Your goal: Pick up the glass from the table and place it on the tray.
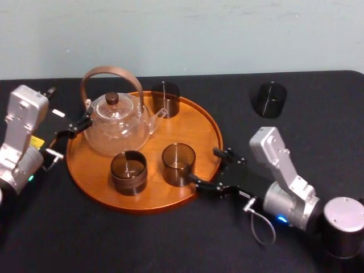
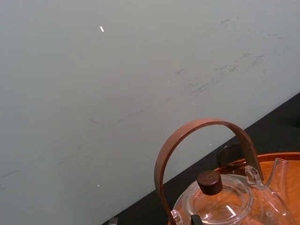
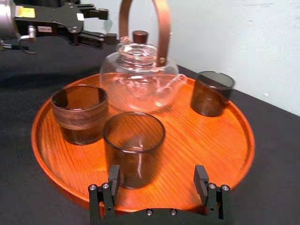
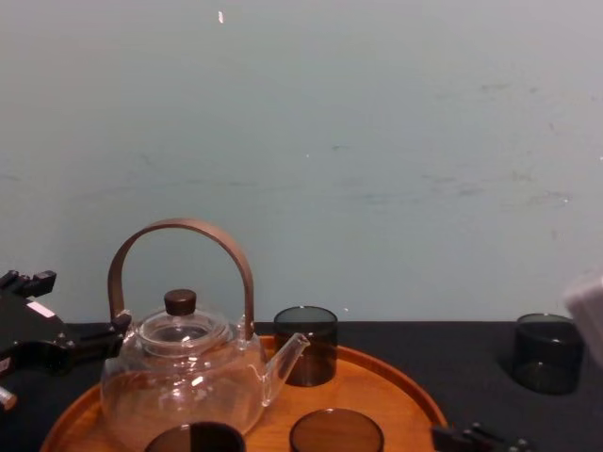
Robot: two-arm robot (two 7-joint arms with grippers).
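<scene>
Black table: R gripper low at tray rim, jaws released near glass; L gripper by teapot, also released.

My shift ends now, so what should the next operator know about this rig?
Right gripper: open, at the tray's right rim, facing the front right glass.
Left gripper: open, beside the teapot at the tray's left edge.
Done: front right glass, front left glass and back glass stand on the tray.
Left: the fourth glass on the table, far right; probably the right arm's pick.
</scene>
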